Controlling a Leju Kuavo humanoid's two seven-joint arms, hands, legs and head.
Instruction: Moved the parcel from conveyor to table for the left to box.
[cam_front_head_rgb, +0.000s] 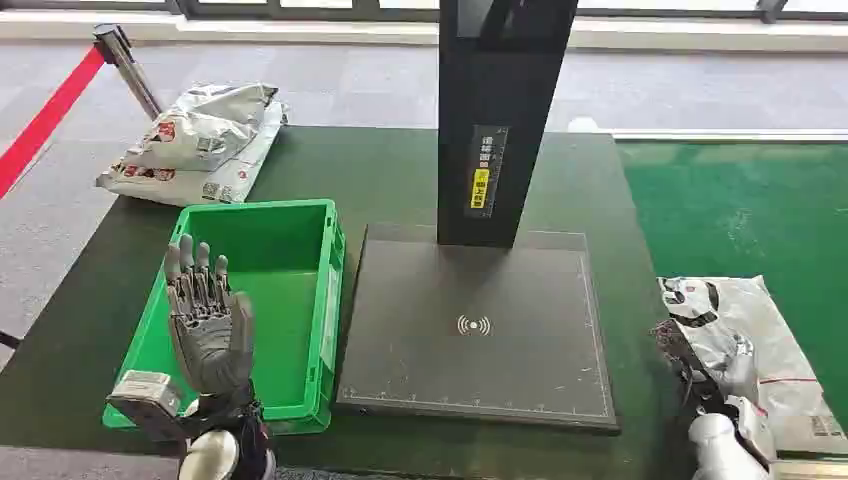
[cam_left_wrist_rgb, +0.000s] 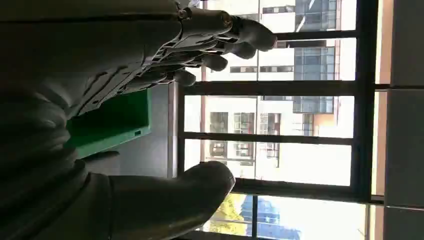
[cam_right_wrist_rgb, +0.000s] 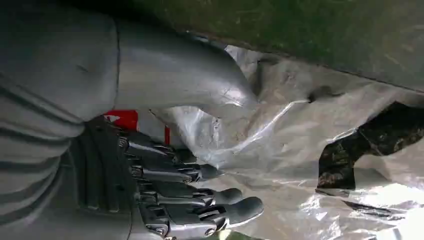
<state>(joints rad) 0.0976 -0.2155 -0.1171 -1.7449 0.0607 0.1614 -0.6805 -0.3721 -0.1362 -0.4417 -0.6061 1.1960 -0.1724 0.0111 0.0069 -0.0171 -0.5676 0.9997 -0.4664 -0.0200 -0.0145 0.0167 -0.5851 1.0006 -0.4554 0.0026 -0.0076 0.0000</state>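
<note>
At the lower right corner of the head view, the right hand (cam_front_head_rgb: 722, 395) reaches onto a silver-grey parcel (cam_front_head_rgb: 765, 340) that lies on the green conveyor (cam_front_head_rgb: 730, 200). The parcel's long axis runs from the upper left down toward the lower right corner of the frame, away from the table edge. The right wrist view shows the thumb and fingers (cam_right_wrist_rgb: 215, 197) spread over the crinkled plastic, touching or just above it; whether they have closed on it I cannot tell. At the lower left, the left hand (cam_front_head_rgb: 208, 320) stands upright, fingers apart and holding nothing, over a green box (cam_front_head_rgb: 290, 255). Between them lies a dark scanner pad (cam_front_head_rgb: 480, 330) on the table (cam_front_head_rgb: 400, 170). The right hand is plainly the nearer to the parcel. Farther off, in the upper left, more parcels (cam_front_head_rgb: 200, 140) are piled.
</note>
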